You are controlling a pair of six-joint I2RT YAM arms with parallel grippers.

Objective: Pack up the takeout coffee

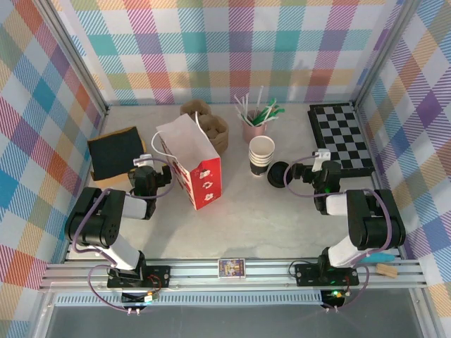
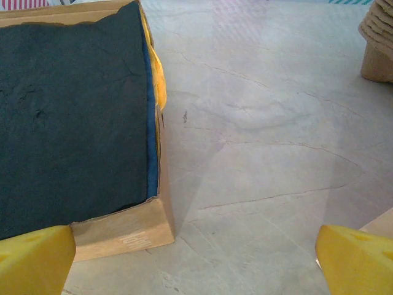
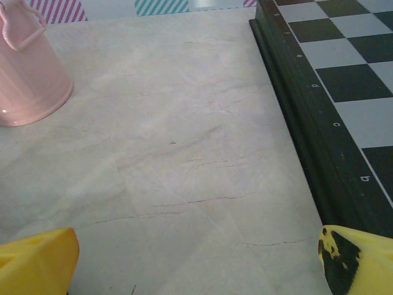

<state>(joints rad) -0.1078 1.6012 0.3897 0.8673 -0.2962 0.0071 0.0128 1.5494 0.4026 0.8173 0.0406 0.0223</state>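
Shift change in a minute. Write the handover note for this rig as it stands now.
Left gripper: open, empty, over the table beside the box of dark foam.
Right gripper: open, empty, over the table between the pink cup and the chessboard.
Things: the paper bag stands mid-table. The stack of lidless cups is to its right, with what looks like a black lid beside the stack.
Done: nothing gripped, no step visibly finished.
Left: probably lid a cup, then put it in the bag.
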